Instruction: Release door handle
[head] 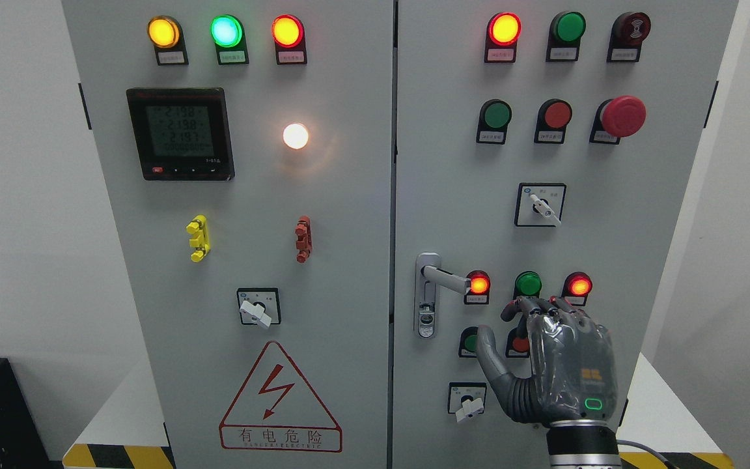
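Right hand [557, 358] hangs in front of the grey cabinet's right door [642, 260], palm twd the panel, fingers [531, 309] loosely spread and holding nothing, thumb out to the left. Door handle [443, 279] sits up and left of the hand, near but clear of it, its lever pointing right from the lock plate [427, 296] at the door's left edge. Lit red lamp [478, 284] glows just beside the lever tip; green btn [528, 284] just above the fingertips.
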Robot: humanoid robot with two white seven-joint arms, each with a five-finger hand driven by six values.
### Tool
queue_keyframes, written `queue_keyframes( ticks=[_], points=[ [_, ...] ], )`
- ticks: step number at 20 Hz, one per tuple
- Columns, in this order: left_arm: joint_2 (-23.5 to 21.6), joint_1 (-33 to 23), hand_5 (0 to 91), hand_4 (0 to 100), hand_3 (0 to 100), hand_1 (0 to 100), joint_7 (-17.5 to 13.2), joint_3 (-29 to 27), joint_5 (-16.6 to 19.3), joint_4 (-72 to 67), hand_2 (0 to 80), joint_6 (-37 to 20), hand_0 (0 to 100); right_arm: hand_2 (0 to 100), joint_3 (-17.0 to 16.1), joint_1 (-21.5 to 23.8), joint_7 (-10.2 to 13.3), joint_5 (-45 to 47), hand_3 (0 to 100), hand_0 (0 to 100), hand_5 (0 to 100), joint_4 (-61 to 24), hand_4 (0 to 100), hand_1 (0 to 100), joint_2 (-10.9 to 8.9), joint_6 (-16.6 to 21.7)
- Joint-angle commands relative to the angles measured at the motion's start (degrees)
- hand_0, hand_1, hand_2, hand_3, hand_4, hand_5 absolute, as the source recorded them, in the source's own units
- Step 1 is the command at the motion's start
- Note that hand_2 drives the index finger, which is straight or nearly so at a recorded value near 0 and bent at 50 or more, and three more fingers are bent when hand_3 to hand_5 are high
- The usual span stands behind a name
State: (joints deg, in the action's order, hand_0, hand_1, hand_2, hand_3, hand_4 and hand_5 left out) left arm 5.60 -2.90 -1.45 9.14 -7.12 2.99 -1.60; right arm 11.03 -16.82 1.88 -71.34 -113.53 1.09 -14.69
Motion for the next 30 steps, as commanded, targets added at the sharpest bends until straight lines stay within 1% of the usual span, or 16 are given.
queue_keyframes(
  ticks=[1, 2, 3, 4, 6, 8, 9, 11, 13, 15, 17, 20, 26, 27, 28, 30],
  points=[
    [0.02, 0.00, 0.0, 1, 11, 0, -0.04, 0.00, 0.00, 0.00, 4.7, 0.02, 0, 14, -4.08, 3.37, -0.03, 2.96, 21, 55, 7, -6.27, 17, 36, -3.11, 1.84],
    [-0.06, 0.00, 0.0, 1, 11, 0, -0.04, 0.00, 0.00, 0.00, 4.7, 0.02, 0, 12, -5.13, 3.63, 0.06, 2.96, 19, 55, 4, -6.35, 14, 35, -3.03, 3.33],
    [0.02, 0.00, 0.0, 1, 11, 0, -0.04, 0.00, 0.00, 0.00, 4.7, 0.02, 0, 7, -6.18, 4.07, 0.06, 3.05, 12, 56, 0, -6.36, 7, 34, -2.77, 5.18],
    [-0.06, 0.00, 0.0, 1, 11, 0, -0.04, 0.00, 0.00, 0.00, 4.7, 0.02, 0, 3, -7.24, 4.42, 0.84, 3.05, 6, 57, 0, -6.36, 0, 32, -2.50, 7.02],
    [0.02, 0.00, 0.0, 1, 11, 0, -0.04, 0.00, 0.00, 0.00, 4.8, 0.02, 0, 0, -8.74, 4.95, 1.99, 3.83, 0, 57, 0, -6.36, 0, 30, -2.24, 9.23],
    [0.02, 0.00, 0.0, 1, 11, 0, -0.04, 0.00, 0.00, 0.00, 4.7, -0.07, 0, 0, -9.70, 5.65, 2.52, 5.77, 0, 56, 0, -6.36, 0, 30, -2.15, 9.50],
    [0.02, 0.00, 0.0, 1, 11, 0, -0.04, 0.00, 0.00, 0.00, 4.7, 0.02, 0, 0, -10.32, 5.83, 2.69, 6.30, 0, 56, 0, -6.36, 0, 29, -1.63, 9.67],
    [0.02, 0.00, 0.0, 1, 11, 0, -0.04, 0.00, 0.00, 0.00, 4.7, -0.07, 0, 0, -11.90, 6.36, 2.87, 7.00, 0, 55, 0, -6.36, 0, 27, -0.48, 11.69],
    [0.02, 0.00, 0.0, 1, 11, 0, -0.04, 0.00, 0.00, 0.00, 4.7, 0.02, 0, 0, -12.69, 7.50, 3.22, 7.53, 0, 55, 0, -6.36, 0, 26, -0.39, 13.89],
    [-0.06, 0.00, 0.0, 1, 11, 0, -0.04, 0.00, 0.00, 0.00, 4.7, 0.02, 0, 0, -12.70, 8.12, 4.62, 7.79, 0, 54, 0, -6.36, 0, 24, -0.39, 14.51],
    [0.02, 0.00, 0.0, 1, 11, 0, -0.04, 0.00, 0.00, 0.00, 4.6, 0.02, 0, 0, -12.52, 8.29, 4.71, 7.97, 0, 54, 0, -6.36, 0, 23, -0.30, 14.69],
    [-0.06, 0.00, 0.0, 1, 11, 0, -0.04, 0.00, 0.00, 0.00, 4.6, 0.02, 0, 0, -12.52, 8.21, 4.71, 7.97, 0, 54, 0, -6.36, 0, 21, 1.54, 16.00],
    [-0.06, 0.00, 0.0, 1, 11, 0, -0.04, 0.00, 0.00, 0.00, 4.7, 0.02, 0, 0, -12.70, 7.86, 4.72, 8.06, 0, 52, 0, -6.36, 0, 21, 1.72, 16.00],
    [-0.06, 0.00, 0.0, 1, 11, 0, -0.04, 0.00, 0.00, 0.00, 4.7, 0.02, 0, 0, -12.78, 7.77, 4.72, 8.06, 0, 52, 0, -6.36, 0, 21, 1.89, 16.00],
    [0.02, 0.00, 0.0, 1, 11, 0, -0.04, 0.00, 0.00, 0.00, 4.8, 0.02, 0, 0, -12.70, 7.68, 4.72, 8.06, 0, 51, 0, -6.36, 0, 21, 2.50, 16.00],
    [0.02, 0.00, 0.0, 1, 11, 0, -0.04, 0.00, 0.00, 0.00, 4.6, 0.02, 0, 0, -12.70, 7.68, 4.72, 8.06, 0, 51, 0, -6.36, 0, 21, 2.77, 16.09]
  ],
)
